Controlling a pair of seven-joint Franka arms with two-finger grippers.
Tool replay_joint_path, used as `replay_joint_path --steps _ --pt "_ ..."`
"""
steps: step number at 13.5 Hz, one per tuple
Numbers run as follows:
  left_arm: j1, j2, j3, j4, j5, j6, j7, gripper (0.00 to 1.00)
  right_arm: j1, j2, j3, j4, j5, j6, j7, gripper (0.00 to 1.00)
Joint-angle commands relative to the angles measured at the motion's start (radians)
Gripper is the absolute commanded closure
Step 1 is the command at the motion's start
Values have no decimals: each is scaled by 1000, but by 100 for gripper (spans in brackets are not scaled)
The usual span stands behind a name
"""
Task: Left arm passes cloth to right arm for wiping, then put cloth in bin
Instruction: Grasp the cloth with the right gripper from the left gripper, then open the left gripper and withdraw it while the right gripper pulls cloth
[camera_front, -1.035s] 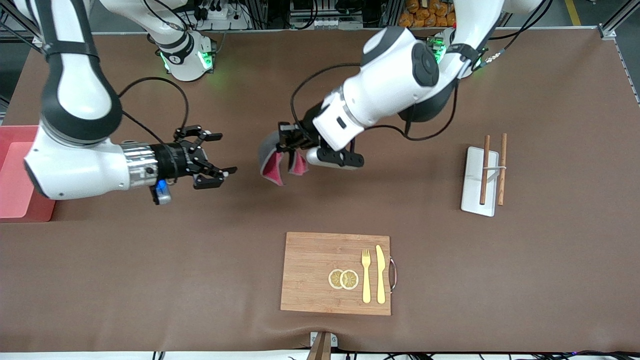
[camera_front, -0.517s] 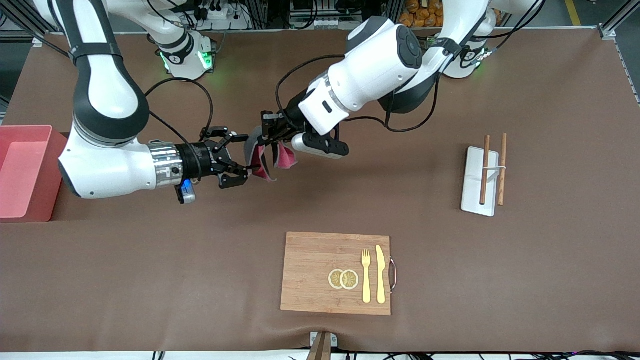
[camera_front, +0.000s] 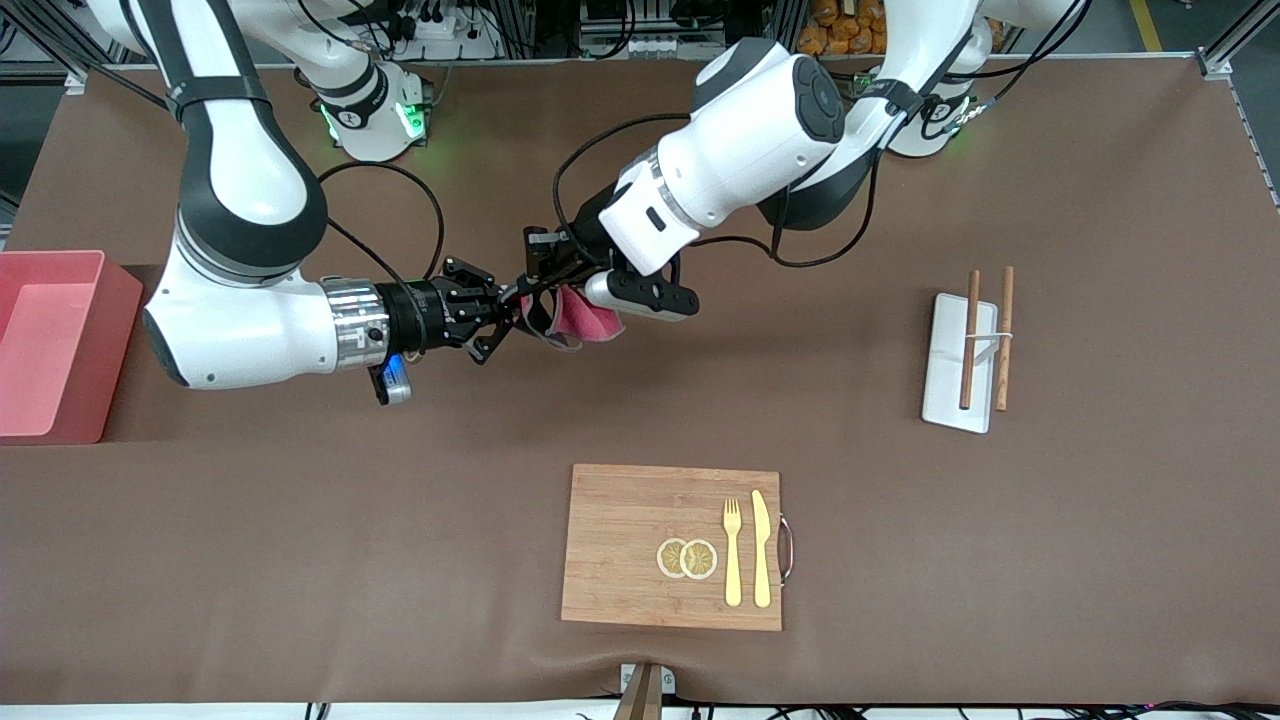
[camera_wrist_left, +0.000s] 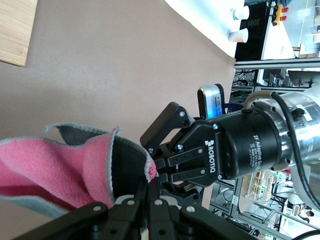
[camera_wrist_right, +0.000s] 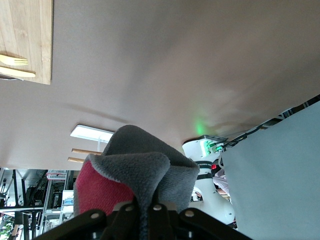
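The cloth (camera_front: 583, 319), crimson-pink inside and dark grey outside, hangs in the air over the middle of the table, held between both grippers. My left gripper (camera_front: 537, 277), black fingers on the boxy white hand, is shut on one edge of it. My right gripper (camera_front: 507, 304), all black with a silver wrist ring, is shut on the cloth's edge facing it. In the left wrist view the cloth (camera_wrist_left: 60, 172) sits in my left gripper (camera_wrist_left: 151, 200), with the right gripper (camera_wrist_left: 161, 170) pinching its edge. In the right wrist view the cloth (camera_wrist_right: 132, 162) bunches in my right gripper (camera_wrist_right: 152, 210). The salmon-pink bin (camera_front: 50, 345) stands at the right arm's end.
A wooden cutting board (camera_front: 620, 545) with a yellow fork, a knife and lemon slices lies nearer the front camera. A white tray (camera_front: 945, 375) with wooden chopsticks lies toward the left arm's end. Black cables hang from both wrists.
My right gripper has moved a short way toward the left gripper and closed from open onto the cloth's edge. The left arm shifted slightly toward it, still holding the cloth.
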Motion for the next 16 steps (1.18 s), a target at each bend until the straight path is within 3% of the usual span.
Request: replay_joint_path --steps 1,2,3,4,9,12,16 --pt "-4 -6 3 -3 -6 17 -9 100 -10 -8 -6 21 2 -6 -8 100" --pt "-2 -6 3 -3 -6 17 -11 98 -7 -6 -6 19 -28 -5 -49 100" --pt "2 -9 6 -3 -5 17 -11 21 2 -5 -6 18 -62 7 -83 100" --pt "5 -14 10 -3 9 18 -11 0 6 -2 -8 16 -106 29 -126 100" --pt "83 -46 13 -25 37 6 -43 0 -4 8 -8 13 -301 55 -330 100" --pt "172 -92 12 -98 41 -6 -46 0 12 53 -8 -13 -349 148 -427 100" --pt "229 -138 15 -201 52 -105 -97 0 49 101 -8 -44 -577 261 -439 100"
